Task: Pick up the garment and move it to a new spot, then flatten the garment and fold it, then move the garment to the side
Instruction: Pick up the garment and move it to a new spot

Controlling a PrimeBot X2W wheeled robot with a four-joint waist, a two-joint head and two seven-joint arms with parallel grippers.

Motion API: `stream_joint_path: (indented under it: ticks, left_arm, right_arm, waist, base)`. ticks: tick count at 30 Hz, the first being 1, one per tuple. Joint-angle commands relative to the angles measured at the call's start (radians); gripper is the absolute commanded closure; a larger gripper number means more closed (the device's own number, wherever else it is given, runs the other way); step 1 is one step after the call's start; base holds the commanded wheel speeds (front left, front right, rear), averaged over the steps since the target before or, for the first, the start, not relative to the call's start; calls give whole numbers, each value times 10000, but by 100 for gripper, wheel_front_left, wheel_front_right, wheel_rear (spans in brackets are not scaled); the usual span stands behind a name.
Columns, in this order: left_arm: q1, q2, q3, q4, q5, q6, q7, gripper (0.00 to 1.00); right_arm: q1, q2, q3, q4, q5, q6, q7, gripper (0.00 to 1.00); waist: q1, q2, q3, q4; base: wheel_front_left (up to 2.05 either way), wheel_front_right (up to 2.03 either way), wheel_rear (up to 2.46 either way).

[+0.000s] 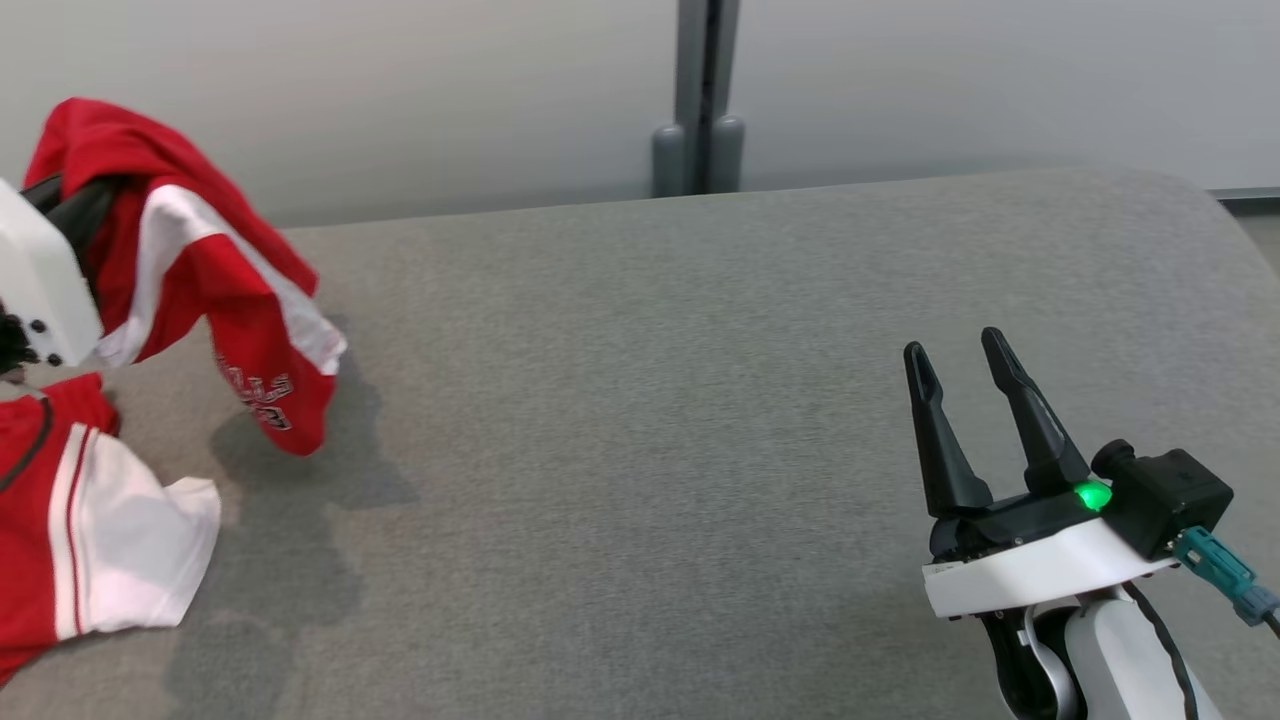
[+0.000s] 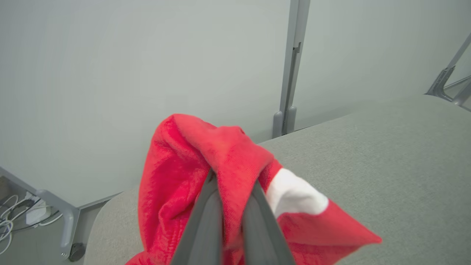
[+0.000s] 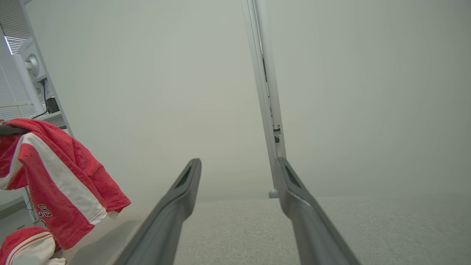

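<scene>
At far left, left end effector (image 2: pixel 233 177) clamps raised garment (image 1: pixel 200 260); right end effector (image 1: pixel 955 345) apart

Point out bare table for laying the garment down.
Free: the wide middle of the gray table, between the hanging garment and the open right gripper. Crowded: the left edge, where the garment drapes from the left gripper and lies bunched.

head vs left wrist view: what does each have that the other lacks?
Head view adds: the open right tool, lettering on the garment, and more red-and-white cloth lying on the table. Left wrist view adds: the left tool close up, shut on the garment, and floor cables. Shared: lifted garment, grey table, wall post.
</scene>
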Motion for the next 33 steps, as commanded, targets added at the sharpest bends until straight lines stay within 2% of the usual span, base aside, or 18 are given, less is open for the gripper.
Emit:
stream_joint_path:
  ticks: [1,10,20,26,30,33]
  left_arm:
    - [-163,-121,-29,-469,60,106,-74,100]
    - [375,-498,-113,-2459,-132,540,-170,100]
    - [1675,-989,6,-4365,-466,1351,-1105,100]
    - [3004,-1216,-746,-3643,-57,1361,-1630,100]
    - [3358,-1351,-1570,-1896,1219,1773,-2120,100]
    - [3467,-1681,-1705,-876,1525,2061,-2556,100]
  right_arm:
    - [147,-66,-98,-58,40,5,-49,0]
    - [265,-63,-314,-227,93,5,-48,0]
    - [343,-60,-667,-463,17,5,-49,0]
    - [337,-60,-738,-579,-12,5,-49,0]
    - [233,-60,-724,-601,-102,5,-49,0]
    - [223,-61,-715,-556,-130,5,-49,0]
  waist:
    - [0,0,-246,-543]
    - [0,0,-277,-1563]
    - [0,0,198,-2229]
    - [0,0,532,-2249]
    - [0,0,644,-2116]
    - [0,0,648,-1981]
  base:
    - [0,0,0]
    - [0,0,0]
    - [0,0,0]
    - [0,0,0]
    - [0,0,0]
    - [0,0,0]
